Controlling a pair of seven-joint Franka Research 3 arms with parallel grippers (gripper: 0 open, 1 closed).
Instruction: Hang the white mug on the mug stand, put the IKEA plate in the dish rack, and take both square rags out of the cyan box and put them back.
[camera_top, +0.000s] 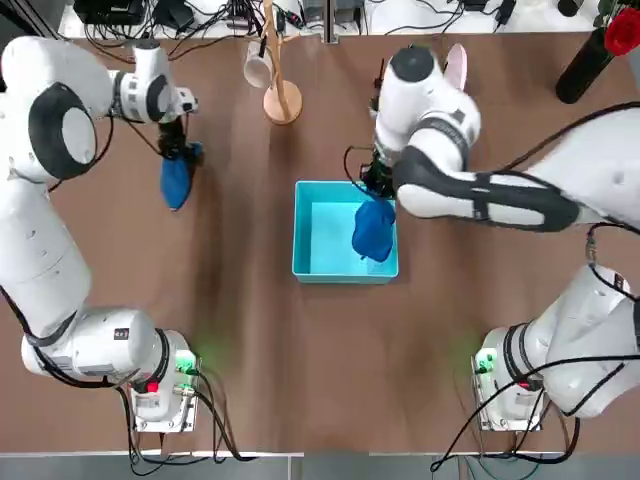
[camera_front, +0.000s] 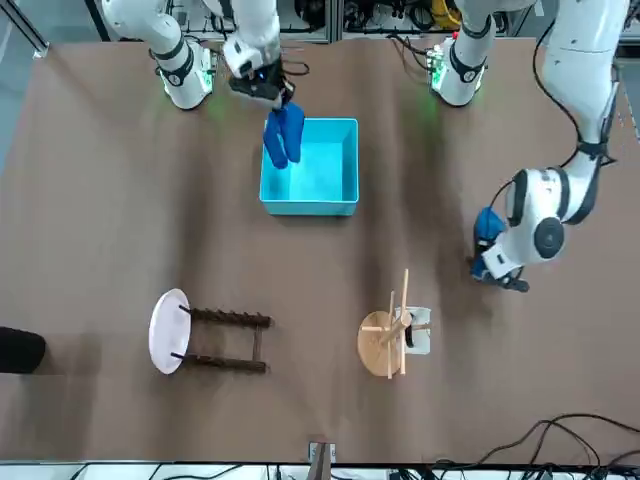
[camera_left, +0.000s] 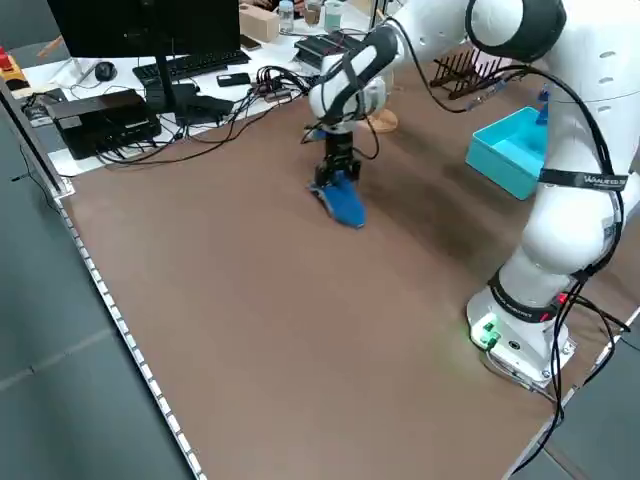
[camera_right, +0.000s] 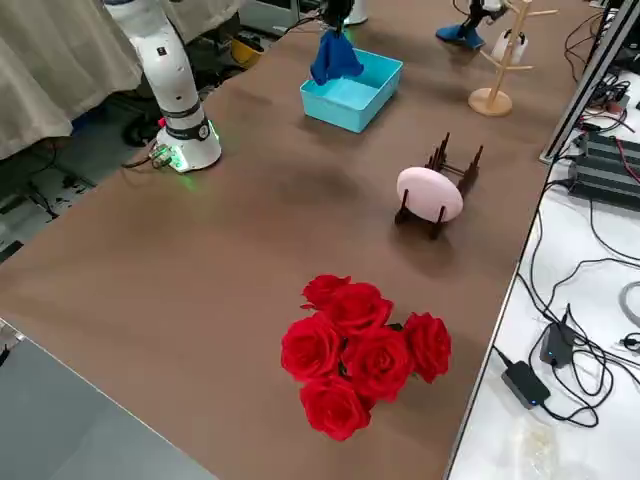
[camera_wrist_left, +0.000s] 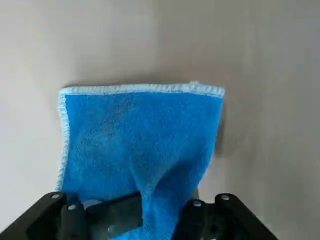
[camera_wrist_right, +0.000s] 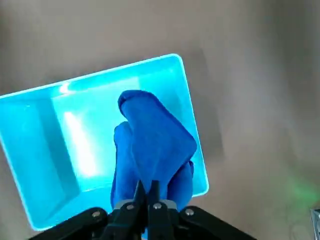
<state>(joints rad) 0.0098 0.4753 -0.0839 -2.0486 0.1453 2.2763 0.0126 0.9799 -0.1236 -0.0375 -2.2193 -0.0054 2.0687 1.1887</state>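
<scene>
My left gripper (camera_top: 178, 150) is shut on a dark blue square rag (camera_top: 177, 182) at the table's left, well away from the cyan box (camera_top: 320, 235). That rag (camera_wrist_left: 140, 135) hangs down to the tabletop. My right gripper (camera_top: 376, 186) is shut on the other rag (camera_top: 373, 230), which dangles over the right part of the box (camera_wrist_right: 45, 150). The white mug (camera_top: 257, 66) hangs on the mug stand (camera_top: 282, 100) at the back. The IKEA plate (camera_front: 168, 331) stands on edge in the dish rack (camera_front: 228, 340).
A bunch of red roses (camera_right: 360, 350) in a dark vase (camera_top: 585, 65) stands at the far right corner. Cables and equipment lie beyond the table's back edge. Bare brown tabletop surrounds the box.
</scene>
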